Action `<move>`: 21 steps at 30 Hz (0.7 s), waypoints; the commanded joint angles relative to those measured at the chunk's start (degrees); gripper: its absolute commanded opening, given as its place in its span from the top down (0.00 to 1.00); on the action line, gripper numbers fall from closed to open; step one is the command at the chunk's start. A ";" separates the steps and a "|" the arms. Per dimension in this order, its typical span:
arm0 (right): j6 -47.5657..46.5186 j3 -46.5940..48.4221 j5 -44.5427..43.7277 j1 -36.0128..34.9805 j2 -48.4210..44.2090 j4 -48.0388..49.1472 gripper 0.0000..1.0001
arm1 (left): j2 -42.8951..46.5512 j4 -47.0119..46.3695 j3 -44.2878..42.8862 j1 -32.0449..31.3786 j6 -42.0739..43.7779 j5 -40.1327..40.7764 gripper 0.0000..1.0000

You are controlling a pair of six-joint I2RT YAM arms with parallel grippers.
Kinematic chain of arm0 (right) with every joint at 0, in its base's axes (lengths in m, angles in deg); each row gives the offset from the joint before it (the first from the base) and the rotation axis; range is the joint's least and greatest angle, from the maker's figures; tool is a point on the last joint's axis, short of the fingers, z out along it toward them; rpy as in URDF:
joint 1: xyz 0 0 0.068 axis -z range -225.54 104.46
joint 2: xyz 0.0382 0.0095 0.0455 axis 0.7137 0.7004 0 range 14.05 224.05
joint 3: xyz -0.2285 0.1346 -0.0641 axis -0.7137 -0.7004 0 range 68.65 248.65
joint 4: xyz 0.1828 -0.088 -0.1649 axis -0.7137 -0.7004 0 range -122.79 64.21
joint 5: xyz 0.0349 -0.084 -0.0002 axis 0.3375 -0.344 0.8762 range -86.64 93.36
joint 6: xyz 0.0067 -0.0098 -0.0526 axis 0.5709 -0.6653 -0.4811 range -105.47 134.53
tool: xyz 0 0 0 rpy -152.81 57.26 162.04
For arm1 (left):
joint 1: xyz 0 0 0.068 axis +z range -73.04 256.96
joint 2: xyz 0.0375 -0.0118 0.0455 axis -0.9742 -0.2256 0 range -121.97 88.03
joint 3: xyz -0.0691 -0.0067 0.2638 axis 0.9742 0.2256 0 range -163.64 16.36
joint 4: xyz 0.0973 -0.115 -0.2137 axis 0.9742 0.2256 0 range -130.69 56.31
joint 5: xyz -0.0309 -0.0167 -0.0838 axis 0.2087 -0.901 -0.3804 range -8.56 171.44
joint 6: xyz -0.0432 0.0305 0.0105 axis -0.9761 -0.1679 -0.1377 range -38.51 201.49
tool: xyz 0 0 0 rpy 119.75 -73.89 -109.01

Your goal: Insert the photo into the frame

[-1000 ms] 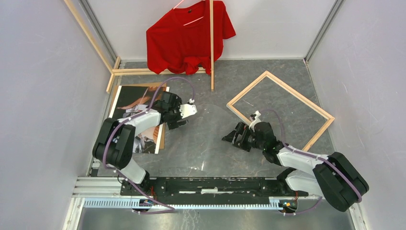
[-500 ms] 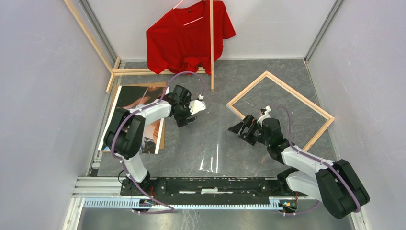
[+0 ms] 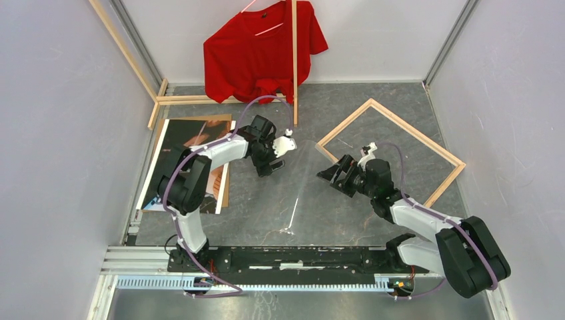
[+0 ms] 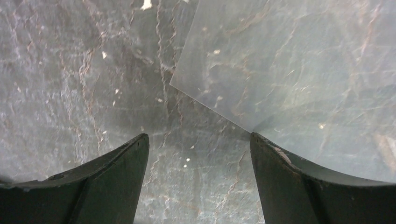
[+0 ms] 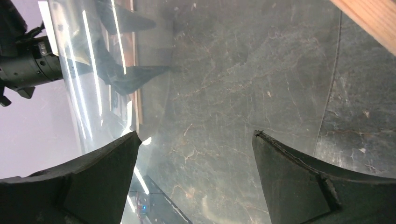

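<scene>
**A:** Status, pls. Where's the photo (image 3: 181, 137)?

**B:** Far left of table (image 3: 426, 107), picture side up, flat on a brown sheet (image 3: 225, 193). Neither arm touches it. The left arm's elbow crosses above it; no contact seen.

**A:** And the frame (image 3: 417, 132)?

**B:** Right side, set diamond-wise, bare wood face up, nothing inside it. I read that as back-up, so the print can drop in from behind. It lies well apart from the photo.

**A:** Pincers?

**B:** Left gripper (image 4: 198, 137): jaws apart, nothing between, low over the table at mid. Right gripper (image 5: 196, 135): jaws wide apart, also empty, just beside the frame's near-left corner.

**A:** Why both at centre, then?

**B:** A clear pane (image 4: 289, 60) lies between them. From the left wrist cam its corner points toward the gap betw. the fingers, and one edge runs to the right-hand fingertip. Touching or not, can't tell. The right cam sees it as glare and reflections at its left.

**A:** Your view?

**B:** Prob. the pane is handled first, w/ the photo to follow. Risk: thin, flat and slick, so hard to get a finger under.

**A:** Other items?

**B:** Red shirt (image 3: 260, 50) hanging at the back, not relevant.
</scene>
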 commanded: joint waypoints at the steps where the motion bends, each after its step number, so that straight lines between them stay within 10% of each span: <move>1: -1.04 3.08 0.93 0.48 0.36 2.64 0.02 | -2.70 2.94 -1.34 -2.32 -5.14 -6.65 0.14; 21: -11.95 8.03 -2.60 4.34 -4.60 -11.31 0.02 | -2.19 2.78 -4.81 -5.23 -16.61 -14.85 0.15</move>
